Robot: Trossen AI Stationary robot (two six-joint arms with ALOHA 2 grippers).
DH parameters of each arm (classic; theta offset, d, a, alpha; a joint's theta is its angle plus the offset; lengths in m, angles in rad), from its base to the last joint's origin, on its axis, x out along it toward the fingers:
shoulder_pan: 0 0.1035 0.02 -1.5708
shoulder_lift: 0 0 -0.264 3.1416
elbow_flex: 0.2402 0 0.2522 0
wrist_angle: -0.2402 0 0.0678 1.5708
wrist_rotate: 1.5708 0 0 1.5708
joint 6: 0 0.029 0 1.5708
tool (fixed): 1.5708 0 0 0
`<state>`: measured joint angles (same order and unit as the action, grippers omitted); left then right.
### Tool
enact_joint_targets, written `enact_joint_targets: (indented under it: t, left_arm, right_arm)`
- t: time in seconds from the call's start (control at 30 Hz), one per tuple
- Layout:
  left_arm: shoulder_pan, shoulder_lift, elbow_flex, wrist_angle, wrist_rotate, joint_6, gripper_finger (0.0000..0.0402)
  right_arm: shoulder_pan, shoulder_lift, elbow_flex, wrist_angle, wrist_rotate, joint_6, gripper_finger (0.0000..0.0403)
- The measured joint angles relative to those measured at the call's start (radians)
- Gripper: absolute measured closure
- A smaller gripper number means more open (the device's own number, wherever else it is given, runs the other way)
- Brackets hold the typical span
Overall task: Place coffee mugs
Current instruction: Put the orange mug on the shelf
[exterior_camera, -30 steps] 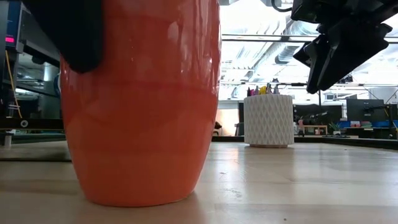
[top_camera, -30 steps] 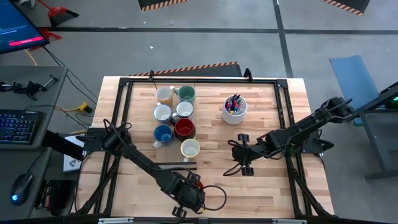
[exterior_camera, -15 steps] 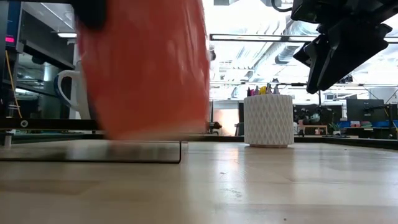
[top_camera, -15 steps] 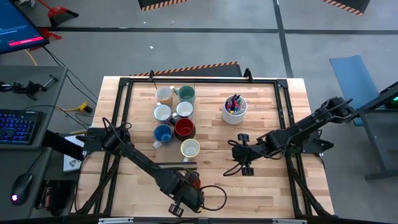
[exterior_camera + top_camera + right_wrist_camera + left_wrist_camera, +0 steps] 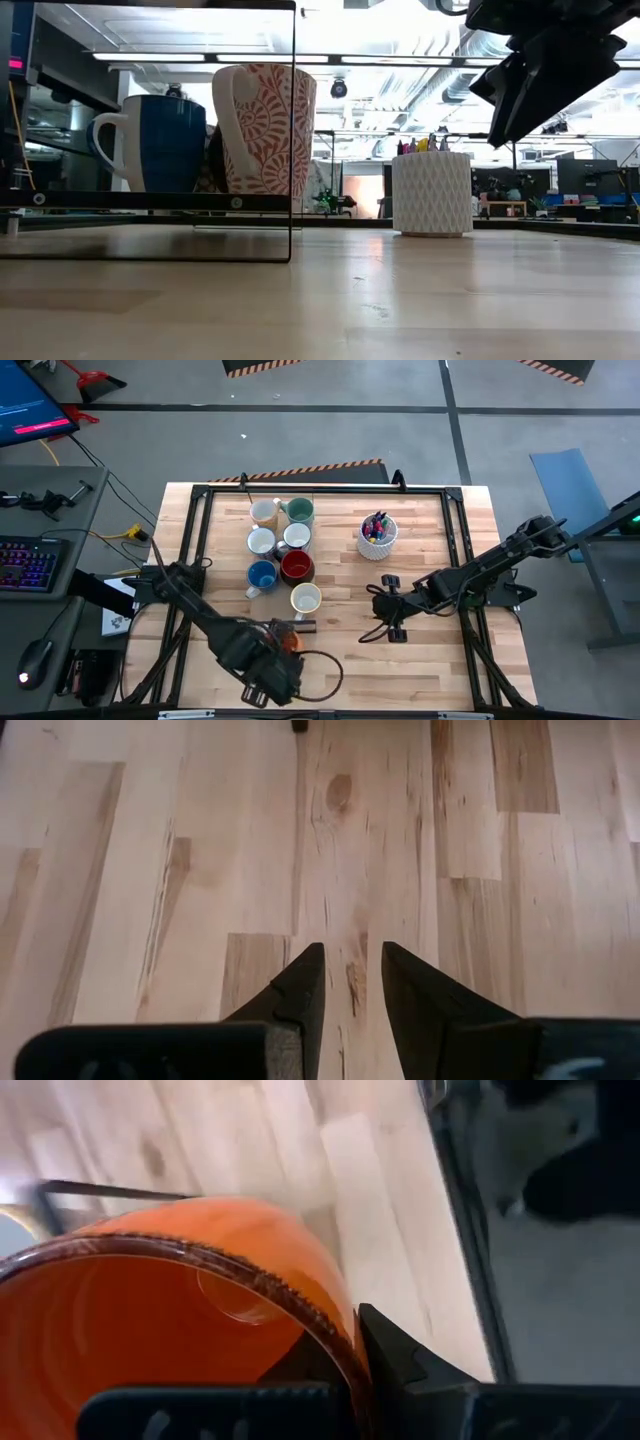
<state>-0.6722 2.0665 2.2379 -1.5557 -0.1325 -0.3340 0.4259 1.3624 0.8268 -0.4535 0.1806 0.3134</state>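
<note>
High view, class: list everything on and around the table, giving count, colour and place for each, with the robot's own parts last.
Table mugs: seven; cream, teal, two white, blue, dark red, cream; clustered left of centre.
Orange mug: one, held near the front edge.
Pen cup: one, white, right of the cluster.
Keyboard: one, side desk.
Left pincer: shut on the orange mug.
Right pincer: open, over bare wood.
</note>
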Motion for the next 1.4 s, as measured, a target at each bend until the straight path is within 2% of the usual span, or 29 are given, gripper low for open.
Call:
enact_joint_targets:
  t: [0.2,0.33,0.5,0.67,0.83,0.97,1.23,1.4]
  left_arm:
    - [-0.01,-0.091,-0.023,-0.011,-0.065,-0.096,0.0398]
    - [-0.011,-0.18,-0.093,-0.021,-0.105,-0.154,0.0398]
    - [0.027,-0.312,-0.252,-0.023,-0.185,-0.268,0.0398]
    - [0.073,-0.443,-0.446,-0.02,-0.212,-0.392,0.0398]
    - [0.11,-0.531,-0.584,-0.016,-0.2,-0.465,0.0398]
    - [0.131,-0.542,-0.642,-0.009,-0.128,-0.476,0.0398]
    - [0.143,-0.509,-0.675,0.107,-0.047,-0.427,0.0398]
    - [0.149,-0.501,-0.675,0.126,-0.002,-0.432,0.0398]
  right_arm:
    - [0.0,0.0,0.0,0.007,0.0,0.0,0.0323]
    - [0.0,0.0,0.0,0.005,0.0,-0.004,0.0323]
    - [0.0,0.0,0.0,0.006,0.0,-0.002,0.0323]
    - [0.0,0.0,0.0,0.007,0.0,0.0,0.0323]
    - [0.0,0.0,0.0,0.007,0.0,0.0,0.0323]
    - [0.0,0.0,0.0,0.008,0.0,-0.001,0.0323]
    - [0.0,0.0,0.0,0.007,0.0,-0.008,0.0323]
    - [0.0,0.0,0.0,0.008,0.0,-0.008,0.0323]
